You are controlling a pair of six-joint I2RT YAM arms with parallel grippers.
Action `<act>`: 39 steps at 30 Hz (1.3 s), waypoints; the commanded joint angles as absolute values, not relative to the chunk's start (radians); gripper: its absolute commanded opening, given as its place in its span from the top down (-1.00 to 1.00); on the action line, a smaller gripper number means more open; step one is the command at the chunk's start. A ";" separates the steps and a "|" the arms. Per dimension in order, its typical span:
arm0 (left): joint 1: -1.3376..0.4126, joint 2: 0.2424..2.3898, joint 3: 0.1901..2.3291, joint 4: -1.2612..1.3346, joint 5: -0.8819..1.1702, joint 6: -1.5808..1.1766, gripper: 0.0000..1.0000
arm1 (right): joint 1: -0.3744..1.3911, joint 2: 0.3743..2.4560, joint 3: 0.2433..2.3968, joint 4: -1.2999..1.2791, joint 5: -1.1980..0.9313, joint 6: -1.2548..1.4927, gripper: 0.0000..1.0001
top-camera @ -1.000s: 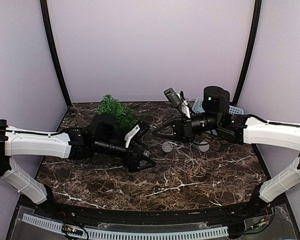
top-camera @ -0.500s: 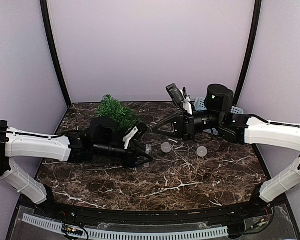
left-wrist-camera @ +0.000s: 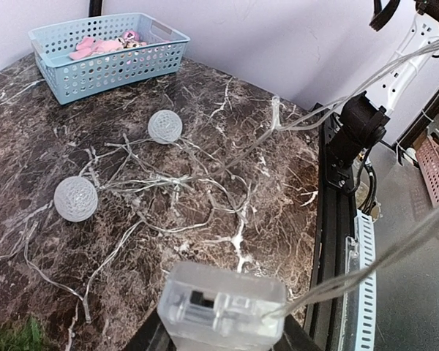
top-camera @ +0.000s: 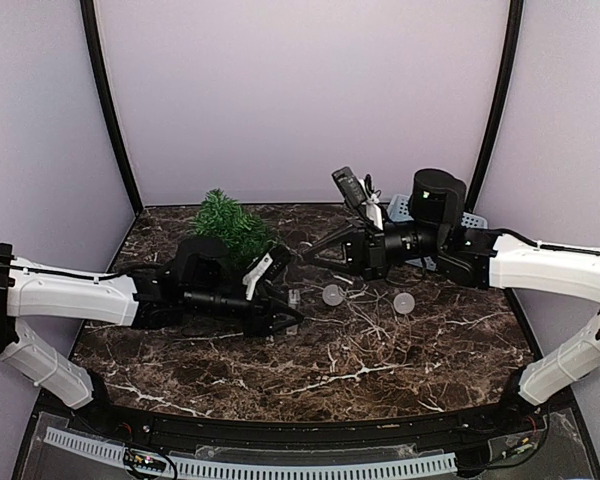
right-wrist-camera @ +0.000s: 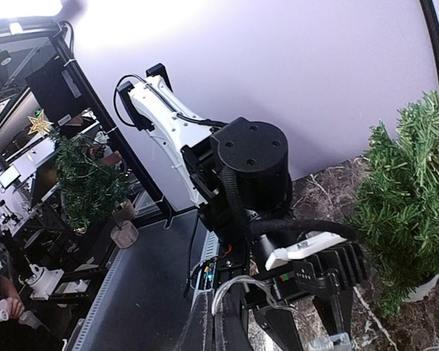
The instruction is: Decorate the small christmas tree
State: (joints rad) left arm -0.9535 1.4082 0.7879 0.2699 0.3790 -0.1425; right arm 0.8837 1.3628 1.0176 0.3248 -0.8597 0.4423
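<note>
Now the left pincer (top-camera: 288,310) pinches a clear plastic box (left-wrist-camera: 221,303) near the small christmas tree (top-camera: 230,222); the right pincer (top-camera: 312,256) is shut.

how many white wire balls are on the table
2: one ball mid-table, the other to its right, in front of the blue basket. Others may be hidden.

Soft, even light fills the top view, and the pale purple back wall (top-camera: 300,90) looks bright. The dark brown marble table (top-camera: 380,350) shows no hard shadows. The black corner poles (top-camera: 108,110) bend near the edges. In the right wrist view a white patch of glare (right-wrist-camera: 25,7) burns one corner, while the small bushy dark-green christmas tree (right-wrist-camera: 406,212) looks sharp. In the left wrist view the clear plastic box (left-wrist-camera: 223,303), very close, looks a little blurry.
</note>
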 commanded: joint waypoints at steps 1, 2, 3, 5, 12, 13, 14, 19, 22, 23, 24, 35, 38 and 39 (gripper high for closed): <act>-0.962 1.340 0.727 0.293 0.278 -0.171 0.23 | 0.908 1.352 1.037 0.251 -0.748 0.384 1.00; -0.967 1.335 0.719 0.288 0.227 -0.169 0.27 | 0.913 1.352 1.034 0.236 -0.724 0.378 1.00; -0.971 1.325 0.704 0.272 0.203 -0.167 0.28 | 0.915 1.353 1.031 0.213 -0.689 0.373 1.00; -0.987 1.311 0.686 0.247 0.135 -0.157 0.34 | 0.916 1.352 1.024 0.150 -0.577 0.370 1.00; -1.038 1.305 0.673 0.180 0.055 -0.116 0.52 | 0.916 1.369 0.948 0.077 -0.456 0.438 1.00; -1.043 1.307 0.676 0.166 0.054 -0.107 0.54 | 0.916 1.374 0.937 0.069 -0.439 0.458 1.00; -1.045 1.308 0.682 0.159 0.045 -0.101 0.55 | 0.916 1.377 0.928 0.051 -0.401 0.484 1.00; -1.052 1.323 0.713 0.101 0.037 -0.051 0.59 | 0.916 1.400 0.897 0.005 -0.370 0.528 0.45; -1.052 1.350 0.748 0.063 0.066 -0.033 0.59 | 0.923 1.388 0.875 0.040 -0.433 0.534 -0.29; -1.054 1.355 0.762 0.055 0.074 -0.023 0.60 | 0.925 1.375 0.869 0.048 -0.435 0.529 -0.42; -1.055 1.367 0.768 0.038 0.076 -0.019 0.60 | 0.925 1.356 0.863 0.059 -0.435 0.525 -0.53; -1.058 1.413 0.825 -0.035 0.102 0.015 0.62 | 0.926 1.295 0.827 0.131 -0.476 0.515 -0.86; -1.058 1.410 0.831 -0.035 0.126 0.014 0.62 | 0.930 1.327 0.841 0.113 -0.491 0.497 -0.82; -1.058 1.409 0.834 -0.037 0.128 0.014 0.62 | 0.933 1.336 0.847 0.110 -0.494 0.491 -0.81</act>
State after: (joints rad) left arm -1.0534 1.4200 0.7998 -0.0113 0.0914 -0.0021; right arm 0.9169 1.3022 0.8314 0.0898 -0.4603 0.5175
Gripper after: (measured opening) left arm 0.339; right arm 0.912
